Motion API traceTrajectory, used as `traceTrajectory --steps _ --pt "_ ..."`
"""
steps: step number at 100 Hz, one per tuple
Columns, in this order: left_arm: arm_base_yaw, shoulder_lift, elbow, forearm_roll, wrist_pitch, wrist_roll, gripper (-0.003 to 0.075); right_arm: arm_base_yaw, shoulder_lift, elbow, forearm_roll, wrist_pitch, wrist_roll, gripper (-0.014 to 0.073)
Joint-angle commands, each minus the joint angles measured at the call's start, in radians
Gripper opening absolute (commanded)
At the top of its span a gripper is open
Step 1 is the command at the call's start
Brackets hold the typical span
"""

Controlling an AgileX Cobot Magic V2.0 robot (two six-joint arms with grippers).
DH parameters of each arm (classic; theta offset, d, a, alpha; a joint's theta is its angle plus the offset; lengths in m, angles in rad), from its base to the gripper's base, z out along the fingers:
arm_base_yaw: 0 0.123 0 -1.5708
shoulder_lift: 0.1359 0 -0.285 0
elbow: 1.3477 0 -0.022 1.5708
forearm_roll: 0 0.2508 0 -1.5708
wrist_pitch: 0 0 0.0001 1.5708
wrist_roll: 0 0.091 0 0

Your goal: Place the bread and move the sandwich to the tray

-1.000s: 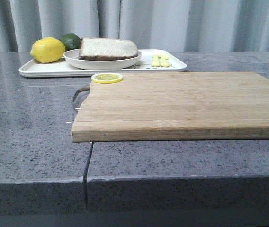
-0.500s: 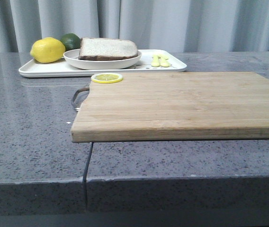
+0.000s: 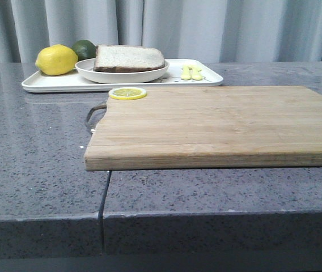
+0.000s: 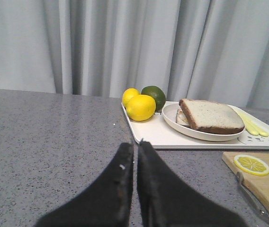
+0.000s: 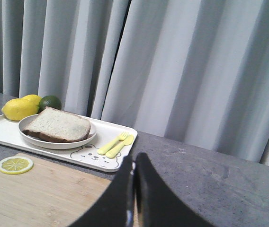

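The bread [image 3: 129, 57] is a thick brown-crusted slice lying on top of the sandwich, whose lower slice [image 4: 182, 118] peeks out beneath it. The stack fills a round white plate [image 3: 93, 71]. I see no egg. The plate stands on the white tray [image 3: 47, 84]. Neither gripper shows in the front view. My left gripper [image 4: 135, 144] is shut and empty over the grey counter, short of the tray's corner. My right gripper [image 5: 134, 156] is shut and empty above the wooden board's far edge, near the tray's other end.
A wooden board [image 3: 217, 124] with a metal handle [image 3: 94, 113] lies in front of the tray, a lemon slice [image 3: 127, 93] on its far left corner. The tray also carries a lemon [image 3: 56, 59], a lime [image 3: 84, 49] and a yellow fork and spoon [image 3: 191, 72]. Curtains hang behind.
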Motion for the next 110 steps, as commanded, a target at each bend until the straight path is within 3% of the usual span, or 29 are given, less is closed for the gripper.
traceTrajectory --steps 1,62,83,88,101,110 --pt "-0.005 0.010 -0.027 -0.012 -0.066 0.004 -0.0019 -0.008 0.004 -0.026 0.003 -0.048 -0.009 -0.0116" --pt "-0.005 0.010 -0.025 -0.005 -0.068 0.004 -0.0019 -0.008 0.004 -0.026 0.003 -0.048 -0.009 -0.0116" --pt "-0.005 -0.035 0.009 0.268 -0.027 -0.010 -0.0019 -0.008 0.004 -0.026 0.003 -0.048 -0.009 -0.0116" --pt "-0.003 -0.059 0.035 0.379 -0.025 -0.090 -0.0019 -0.008 0.004 -0.026 0.003 -0.048 -0.009 -0.0116" --pt "-0.003 -0.120 0.120 0.699 -0.055 -0.473 -0.0019 -0.008 0.004 -0.026 0.003 -0.048 -0.009 -0.0116" --pt "-0.003 -0.157 0.180 0.762 -0.099 -0.550 -0.0019 -0.008 0.004 -0.026 0.003 -0.048 -0.009 -0.0116"
